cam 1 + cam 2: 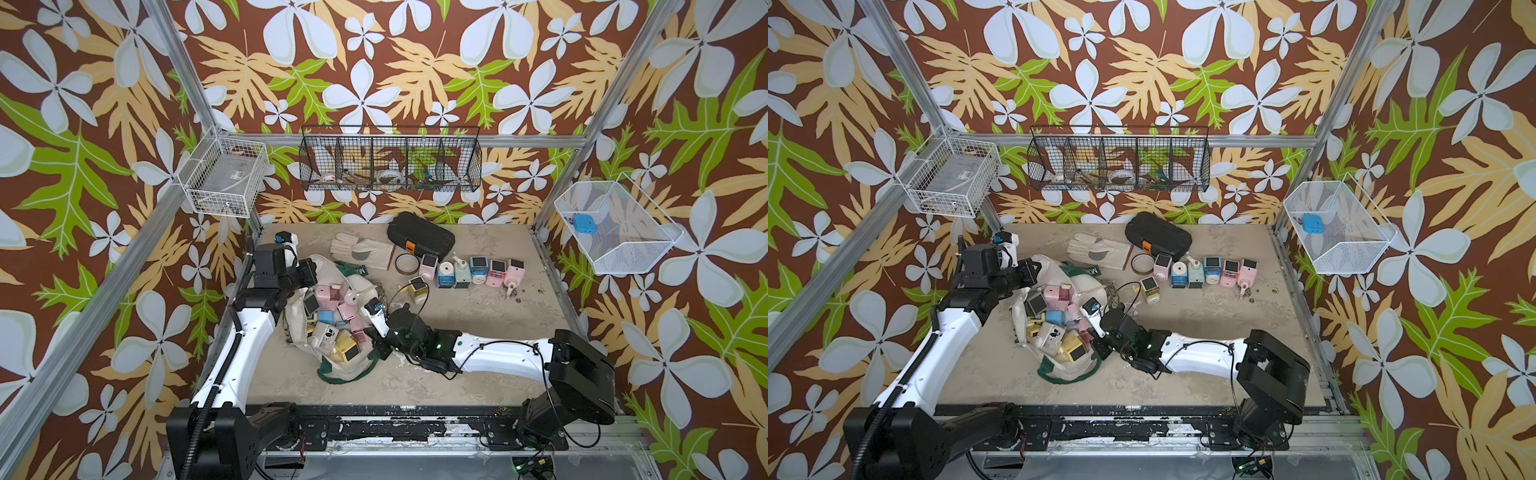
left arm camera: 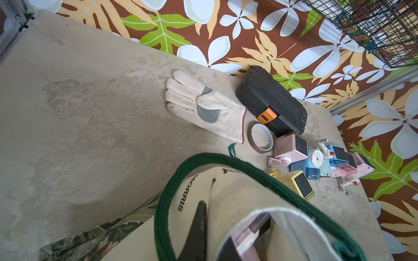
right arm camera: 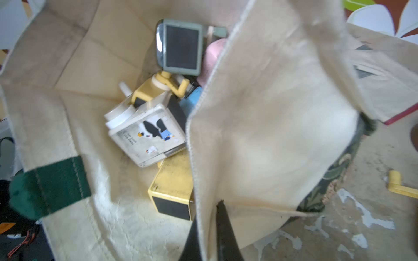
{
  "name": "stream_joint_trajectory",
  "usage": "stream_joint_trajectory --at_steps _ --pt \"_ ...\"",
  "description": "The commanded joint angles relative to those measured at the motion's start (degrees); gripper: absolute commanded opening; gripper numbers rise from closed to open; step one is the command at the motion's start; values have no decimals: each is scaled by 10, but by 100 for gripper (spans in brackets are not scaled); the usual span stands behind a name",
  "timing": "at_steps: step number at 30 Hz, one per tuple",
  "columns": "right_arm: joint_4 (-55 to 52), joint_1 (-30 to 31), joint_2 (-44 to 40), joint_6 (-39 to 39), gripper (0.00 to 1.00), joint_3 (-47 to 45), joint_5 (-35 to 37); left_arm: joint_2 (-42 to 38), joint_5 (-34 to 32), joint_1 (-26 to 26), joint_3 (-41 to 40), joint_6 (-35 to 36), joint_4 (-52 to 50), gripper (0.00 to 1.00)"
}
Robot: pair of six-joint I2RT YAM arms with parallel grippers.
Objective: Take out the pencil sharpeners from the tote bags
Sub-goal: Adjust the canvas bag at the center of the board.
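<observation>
Pencil sharpeners (image 1: 332,316) crowded the tote bag (image 3: 271,135) beside a glove (image 1: 361,249); left gripper (image 2: 210,226) and right gripper (image 3: 208,217) pinched its rim, cloth hiding some.

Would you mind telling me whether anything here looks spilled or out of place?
Yes: dark crumbs, perhaps pencil shavings, lie scattered on the table beside the rightmost pink pencil sharpener, which looks tilted out of line with its row.

"MORRIS" on tote bag (image 2: 237,192) (black lettering)
</observation>
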Motion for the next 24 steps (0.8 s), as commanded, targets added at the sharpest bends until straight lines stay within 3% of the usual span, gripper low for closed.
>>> stream_joint_trajectory --at_steps 1,5,9,12,18,24 --pt "39 12 6 -15 0 -3 -43 4 6 -6 14 -6 72 0" --pt "32 12 -3 -24 10 -6 -22 -21 -11 -15 -11 29 114 0" --pt "41 12 -54 -32 45 -29 -2 -45 -10 -16 -62 19 159 0" --pt "31 13 -98 -45 59 -36 18 -53 3 -16 -67 17 160 0" --pt "3 31 -148 -43 68 -17 -22 -70 -9 -15 -82 8 157 0" --pt "-71 90 -45 -28 68 97 -43 -69 -6 -12 -76 2 141 0"
